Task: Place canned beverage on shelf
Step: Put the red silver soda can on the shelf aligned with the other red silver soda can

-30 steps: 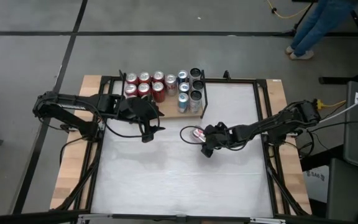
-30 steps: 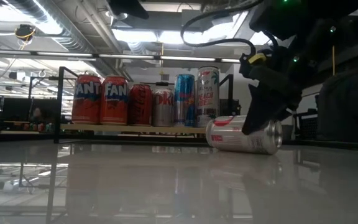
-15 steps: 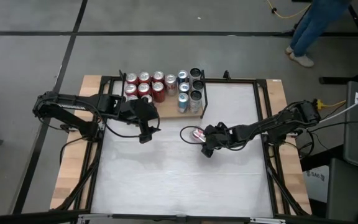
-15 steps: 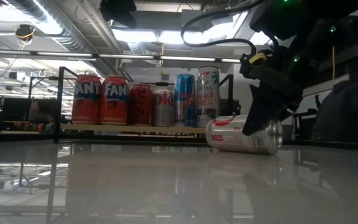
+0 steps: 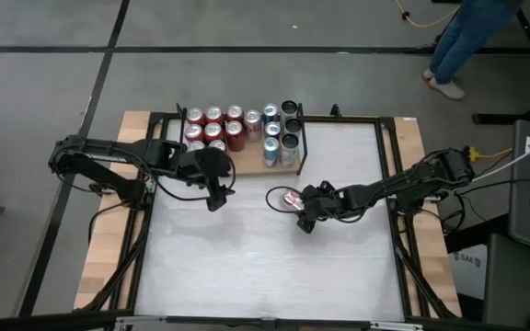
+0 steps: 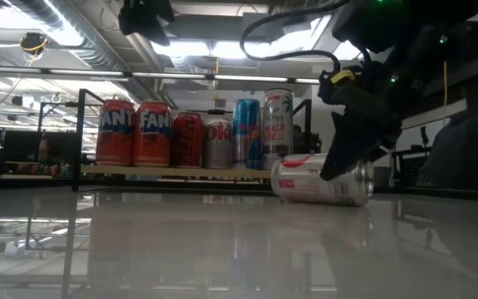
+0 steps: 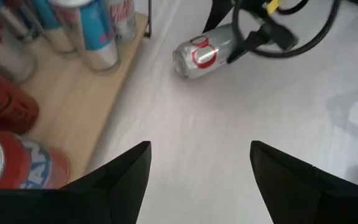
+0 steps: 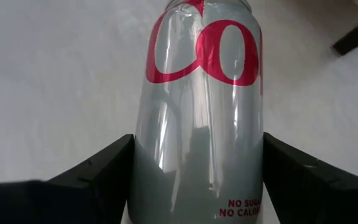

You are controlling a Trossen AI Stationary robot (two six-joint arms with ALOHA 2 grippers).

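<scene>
A silver can with red lettering (image 5: 292, 197) (image 6: 318, 180) (image 7: 202, 51) lies on its side on the white tabletop, a little in front of the shelf's right end. My right gripper (image 5: 302, 206) (image 6: 344, 159) (image 8: 197, 171) is shut on it. The shelf (image 5: 248, 162) (image 7: 73, 102), a wooden board with black rails, carries upright red, silver and blue cans (image 6: 193, 133). My left gripper (image 5: 216, 196) (image 7: 199, 167) hangs open above the table just in front of the shelf's left part, holding nothing. My right gripper pinches the can's curved wall (image 8: 166, 162) between its two fingers, one on each side, at the end nearer the right arm. The fingers (image 8: 98, 177) slant down from the table's right side and lie along the can. The can rests on its side on the table.
Black frame rails (image 5: 392, 184) run along the table's edges. A black cable loop (image 5: 276, 195) hangs by the lying can. The near half of the tabletop (image 5: 265, 267) is bare white. A person's legs (image 5: 463, 41) show on the floor beyond the far right corner.
My left gripper has rolled about its own pointing line and tipped further down, staying above the table by the shelf. The lying can has shifted slightly toward the table's left between my right gripper's fingers.
</scene>
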